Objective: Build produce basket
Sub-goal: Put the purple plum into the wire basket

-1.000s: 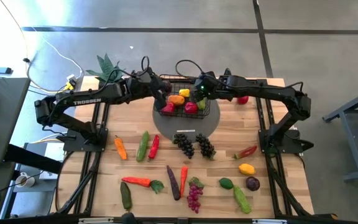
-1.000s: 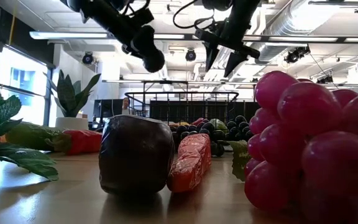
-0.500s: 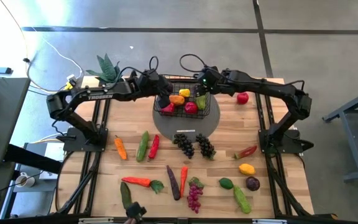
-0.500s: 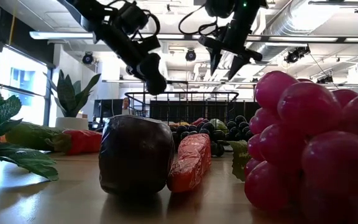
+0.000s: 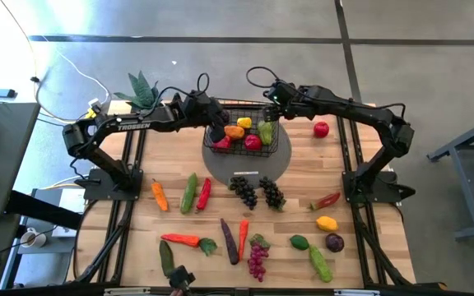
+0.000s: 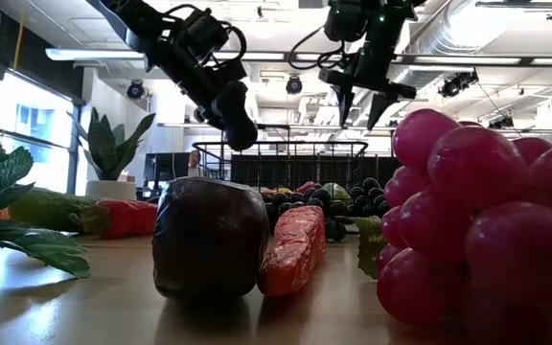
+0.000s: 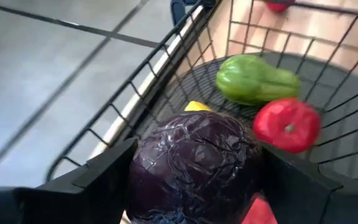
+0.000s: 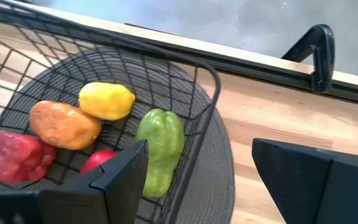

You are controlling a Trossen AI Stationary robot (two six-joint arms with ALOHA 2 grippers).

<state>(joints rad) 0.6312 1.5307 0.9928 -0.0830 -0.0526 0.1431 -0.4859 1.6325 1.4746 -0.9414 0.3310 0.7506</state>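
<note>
The black wire basket (image 5: pixel 257 145) stands on a grey round disc (image 5: pixel 245 164) at the table's far middle. It holds a yellow, an orange, a green (image 8: pixel 160 146) and some red pieces. My left gripper (image 5: pixel 217 123) is shut on a dark purple crinkled eggplant (image 7: pixel 194 165) over the basket's left part; it also shows in the low view (image 6: pixel 240 125). My right gripper (image 5: pixel 280 104) is open and empty above the basket's far right corner (image 8: pixel 210 71). More produce lies on the table's near half. My left gripper pinches the purple eggplant by two opposite sides (image 7: pixel 143 171) between its two fingers (image 7: pixel 101 177). The fingers slant down from the table's left. The eggplant is lifted clear, above the basket's inside and its left rim (image 7: pixel 142 99).
A red apple (image 5: pixel 322 129) lies right of the basket. Grapes (image 5: pixel 257 191), a cucumber (image 5: pixel 189 191), carrots (image 5: pixel 160 196), peppers and a lemon (image 5: pixel 326 223) lie scattered across the near half. A potted spiky plant (image 5: pixel 142 86) stands at the far left corner.
My left gripper has carried the purple eggplant toward the basket and somewhat down, and now hangs over its left part. My right gripper has drawn back from over the basket toward the table's far right, still open.
</note>
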